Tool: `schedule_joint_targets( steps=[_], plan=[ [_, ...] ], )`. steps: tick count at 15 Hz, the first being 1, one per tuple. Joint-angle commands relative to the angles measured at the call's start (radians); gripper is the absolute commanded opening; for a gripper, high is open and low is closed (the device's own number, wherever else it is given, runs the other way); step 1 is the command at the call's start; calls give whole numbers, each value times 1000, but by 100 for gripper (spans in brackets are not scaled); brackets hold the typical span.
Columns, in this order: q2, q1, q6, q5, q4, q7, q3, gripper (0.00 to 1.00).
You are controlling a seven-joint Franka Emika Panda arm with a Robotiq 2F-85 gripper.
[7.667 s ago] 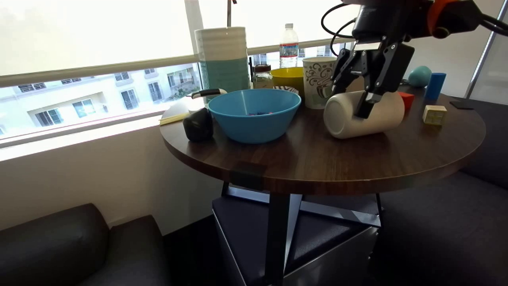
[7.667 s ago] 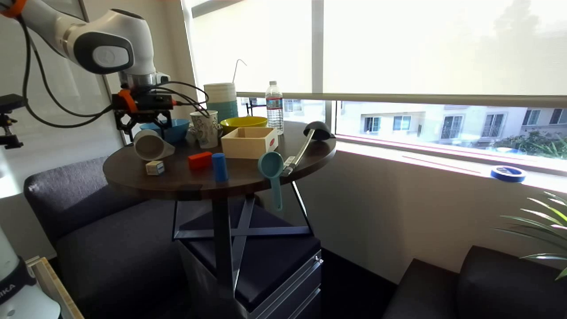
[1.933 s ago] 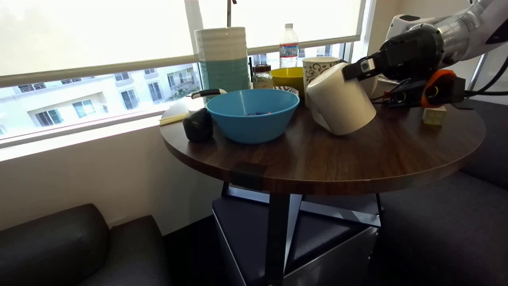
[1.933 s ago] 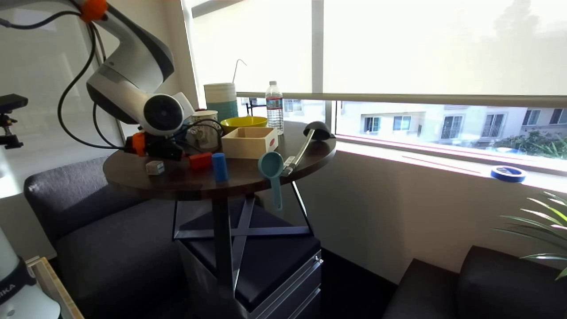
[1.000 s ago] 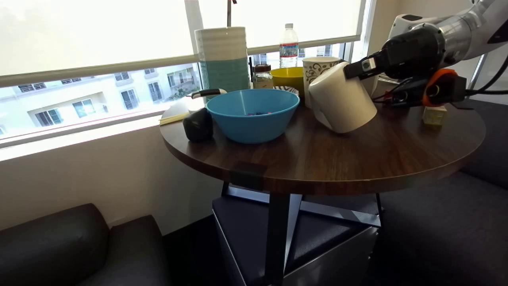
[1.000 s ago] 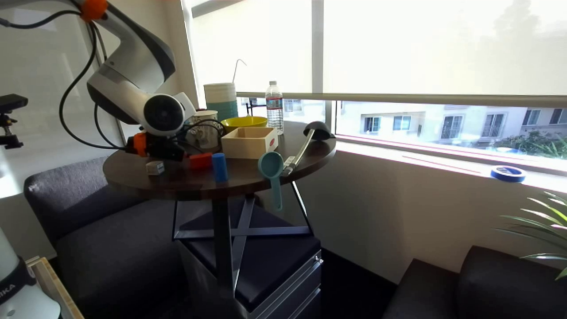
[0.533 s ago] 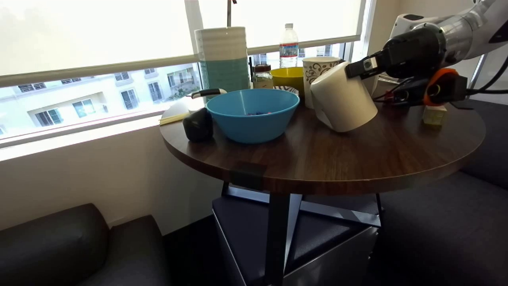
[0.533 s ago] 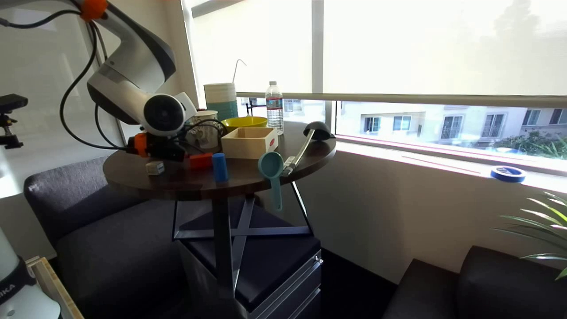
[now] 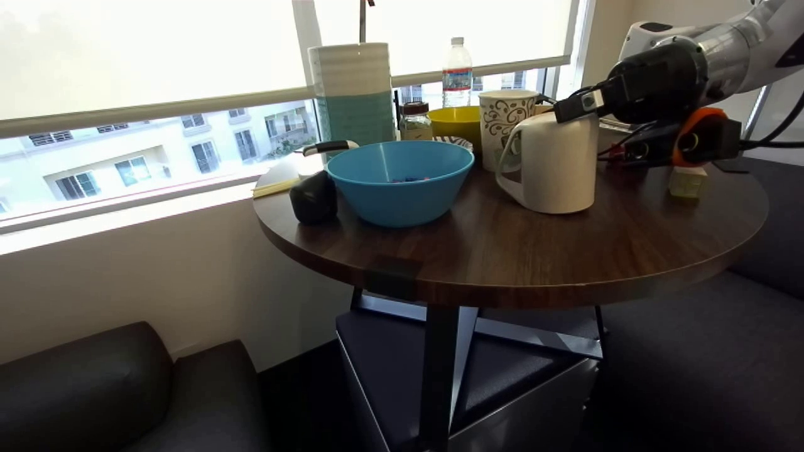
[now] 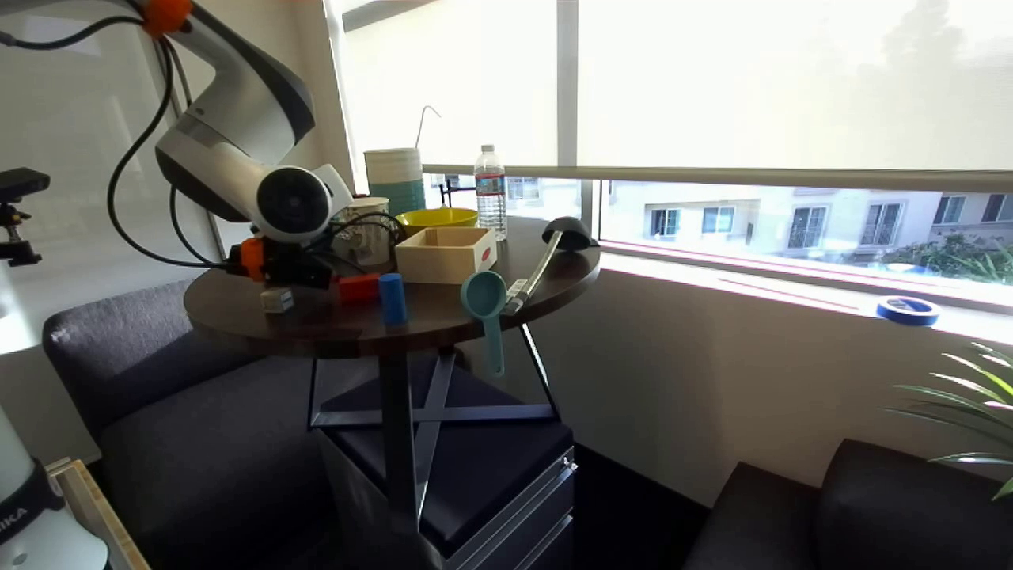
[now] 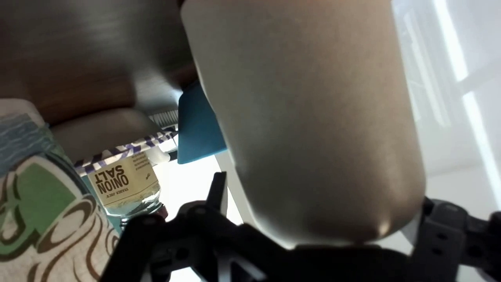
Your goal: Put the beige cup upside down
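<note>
Mug [image 9: 559, 166], beige, stood upside down on the tabletop [image 9: 502, 251], right of the blue bowl [image 9: 399, 207] in an exterior view, seemingly borne by its rim; the end effector [image 11: 324, 188], released, loosely flanked its base, presumably so retreat wouldn't tip it.

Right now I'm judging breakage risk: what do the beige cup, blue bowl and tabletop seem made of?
Beige cup: perhaps ceramic or plastic, satin; soft glint on its rounded base edge. Blue bowl: probably plastic; smooth, evenly coloured, thin rim. Tabletop: wood or laminate, satin; streaky brown grain.
</note>
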Motion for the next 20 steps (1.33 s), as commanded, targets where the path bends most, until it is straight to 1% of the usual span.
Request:
schedule_joint_targets(
  steps=[1,3,4,5,6,7,8,9,10,12,13,14,15,18,20],
  plan=[
    [-66,-14,76,-58,1,34,35,100],
    [-128,-12,148,-91,0,49,60,100],
    [-192,-10,186,-112,-32,62,77,100],
    [-217,-8,214,-136,-29,75,89,100],
    [-224,-6,243,-165,4,97,104,100],
    [-263,-6,270,-191,-2,118,115,100],
    [-336,-3,297,-215,-43,142,128,100],
    [-361,-1,318,-243,-37,169,139,100],
    [-358,1,328,-274,2,227,149,100],
    [-423,1,340,-343,0,364,168,100],
    [-503,4,349,-375,-48,428,180,100],
    [-507,2,349,-426,-23,498,188,100],
    [-514,-68,321,-460,0,572,254,100],
    [-603,-147,277,-594,-2,792,339,100],
    [-654,-182,223,-679,-4,923,367,100]
  ],
)
